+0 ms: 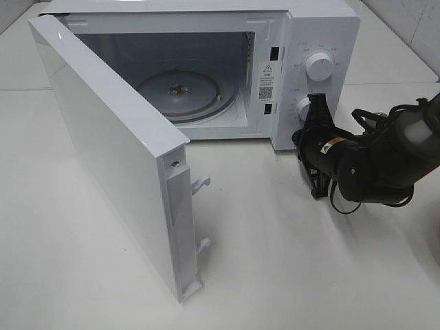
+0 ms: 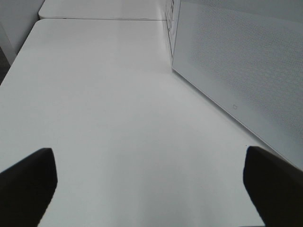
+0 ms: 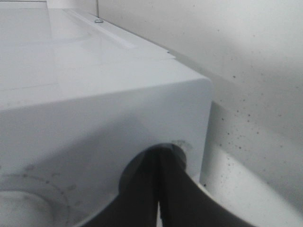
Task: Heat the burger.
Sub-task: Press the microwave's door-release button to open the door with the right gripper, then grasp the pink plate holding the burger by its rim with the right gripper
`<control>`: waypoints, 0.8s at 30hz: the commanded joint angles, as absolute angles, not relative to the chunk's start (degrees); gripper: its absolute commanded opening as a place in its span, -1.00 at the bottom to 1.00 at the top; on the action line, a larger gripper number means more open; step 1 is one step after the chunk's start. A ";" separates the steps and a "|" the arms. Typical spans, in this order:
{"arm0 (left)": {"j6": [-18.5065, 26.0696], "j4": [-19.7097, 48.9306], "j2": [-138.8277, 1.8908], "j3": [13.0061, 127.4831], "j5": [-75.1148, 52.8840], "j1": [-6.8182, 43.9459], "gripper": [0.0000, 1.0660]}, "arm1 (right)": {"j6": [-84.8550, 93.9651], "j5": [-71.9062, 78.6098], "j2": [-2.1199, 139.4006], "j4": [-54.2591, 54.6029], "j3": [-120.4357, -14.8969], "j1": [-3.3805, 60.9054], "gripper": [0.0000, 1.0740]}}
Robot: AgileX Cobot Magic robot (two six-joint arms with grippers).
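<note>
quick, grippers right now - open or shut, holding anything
left gripper: open, empty, over the table.
right gripper: shut, nothing held, tips at the microwave front.

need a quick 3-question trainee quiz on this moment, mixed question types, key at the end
1. True or false: the microwave door stands open.
2. What lies on the glass turntable? A) a bowl B) a cup C) nothing
3. Short answer: is the tip of the shut right gripper nearest the upper knob or the lower knob?

Key: 1 true; 2 C; 3 the lower knob.
</note>
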State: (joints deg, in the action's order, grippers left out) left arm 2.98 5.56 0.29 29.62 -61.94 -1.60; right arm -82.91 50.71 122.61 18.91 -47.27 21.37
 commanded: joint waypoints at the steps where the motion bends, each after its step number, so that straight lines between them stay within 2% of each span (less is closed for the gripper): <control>1: 3.21 5.73 1.09 29.56 -61.19 -1.72 0.88 | -81.47 77.46 120.38 21.03 -51.11 20.40 -1.00; 7: 3.21 5.73 1.09 29.56 -61.19 -1.72 0.88 | -81.47 74.20 119.63 21.14 -48.93 20.97 -1.00; 24: 3.21 5.73 1.09 29.56 -61.19 -1.72 0.88 | -80.90 48.13 110.35 14.55 -38.73 21.03 -1.00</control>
State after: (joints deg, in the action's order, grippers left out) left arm 2.98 5.56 0.29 29.62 -61.94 -1.60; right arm -81.88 48.24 111.44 15.87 -38.73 21.20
